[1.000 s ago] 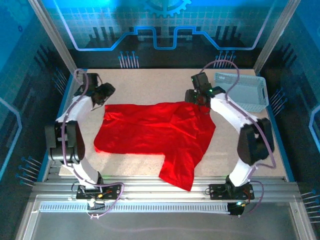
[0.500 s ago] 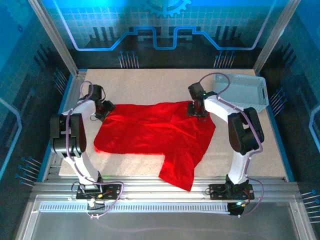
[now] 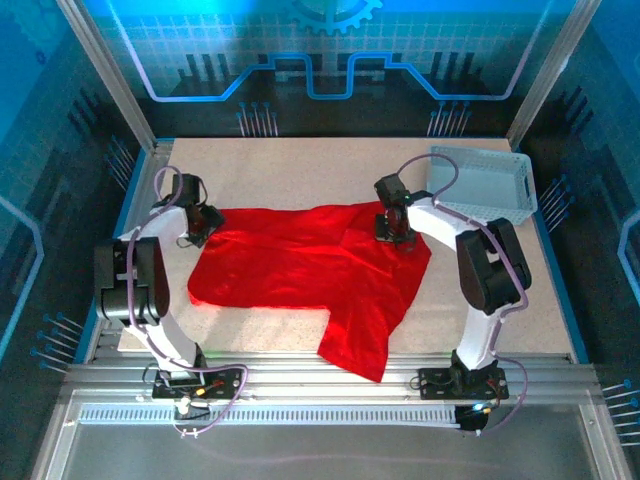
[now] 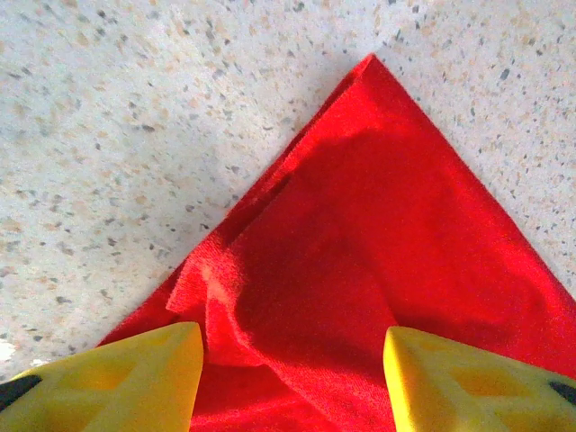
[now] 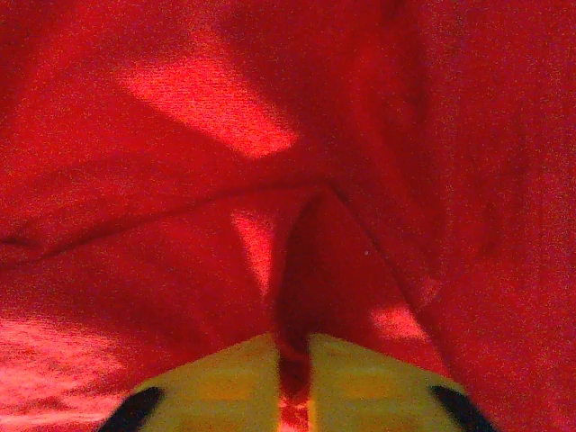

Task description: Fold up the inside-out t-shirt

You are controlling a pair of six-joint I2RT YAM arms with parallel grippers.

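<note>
Having just been shut, right gripper (image 5: 292,349) clamped on t-shirt (image 3: 300,265) ridge; left gripper (image 4: 292,364) kept open astride corner, second hold awaited.

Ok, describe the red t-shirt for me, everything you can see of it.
The red t-shirt is plain, soft, bright cloth, spread mostly flat but rumpled on the speckled table, one part trailing toward the near edge. Its far left corner, a folded point, lies between the open fingers of the left pincer. At its far right edge the right pincer is shut on a pinched ridge of cloth.
</note>
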